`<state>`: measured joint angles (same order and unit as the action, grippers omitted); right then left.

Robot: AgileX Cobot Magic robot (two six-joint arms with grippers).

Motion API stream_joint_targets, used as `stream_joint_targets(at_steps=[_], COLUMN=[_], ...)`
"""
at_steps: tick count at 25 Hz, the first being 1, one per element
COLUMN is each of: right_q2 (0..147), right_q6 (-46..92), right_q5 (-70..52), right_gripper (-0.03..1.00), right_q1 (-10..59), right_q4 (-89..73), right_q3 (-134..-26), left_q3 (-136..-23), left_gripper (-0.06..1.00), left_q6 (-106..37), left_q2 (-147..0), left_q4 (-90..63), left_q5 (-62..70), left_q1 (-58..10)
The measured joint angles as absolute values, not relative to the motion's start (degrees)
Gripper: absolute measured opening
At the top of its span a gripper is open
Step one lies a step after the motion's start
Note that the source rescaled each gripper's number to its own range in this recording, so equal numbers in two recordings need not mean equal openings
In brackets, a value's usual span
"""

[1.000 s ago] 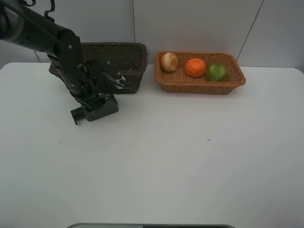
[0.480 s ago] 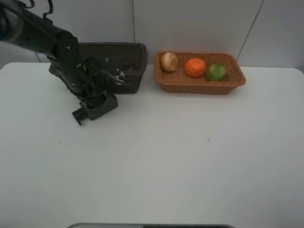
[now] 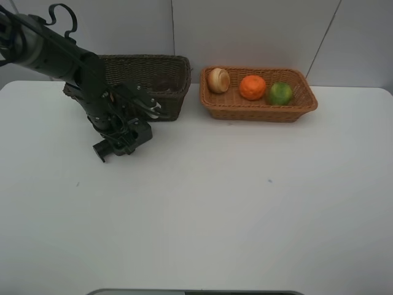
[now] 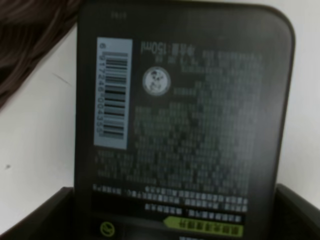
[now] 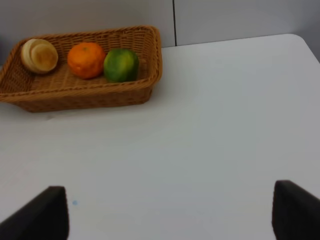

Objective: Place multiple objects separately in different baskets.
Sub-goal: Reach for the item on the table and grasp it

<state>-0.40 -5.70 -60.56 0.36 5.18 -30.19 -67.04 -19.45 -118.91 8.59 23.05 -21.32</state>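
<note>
Near the bench's (image 3: 202, 203) back left corner, the left gripper's (image 3: 146, 106) jaws are gripping a dark bottle (image 4: 182, 125) beside the brown basket (image 3: 161, 77). The right gripper's (image 5: 167, 212) jaws are standing wide apart, holding nothing.

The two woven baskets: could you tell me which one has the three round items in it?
The lighter orange-tan basket, the shallower one, on the right in the exterior view. It holds a tan, an orange and a green item in a row; the dark brown basket shows none.
</note>
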Motion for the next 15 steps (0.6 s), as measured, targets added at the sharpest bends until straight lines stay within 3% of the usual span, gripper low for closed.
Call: stream_joint_targets(at_steps=[4, 15], right_q2=[-0.4, -0.4], right_q6=[-5.7, -5.7], right_q5=[-60.6, -60.6], right_gripper=[0.76, 0.76], right_q1=[0.4, 0.4], right_q4=[5.2, 5.2], right_q3=[-30.2, -30.2], left_q3=[-67.0, -67.0], left_gripper=[0.86, 0.86], left_q6=[-19.1, -18.3], left_q2=[-118.9, -118.9], left_q4=[8.6, 8.6], left_q5=[23.0, 23.0], left_q1=[-21.3, -21.3])
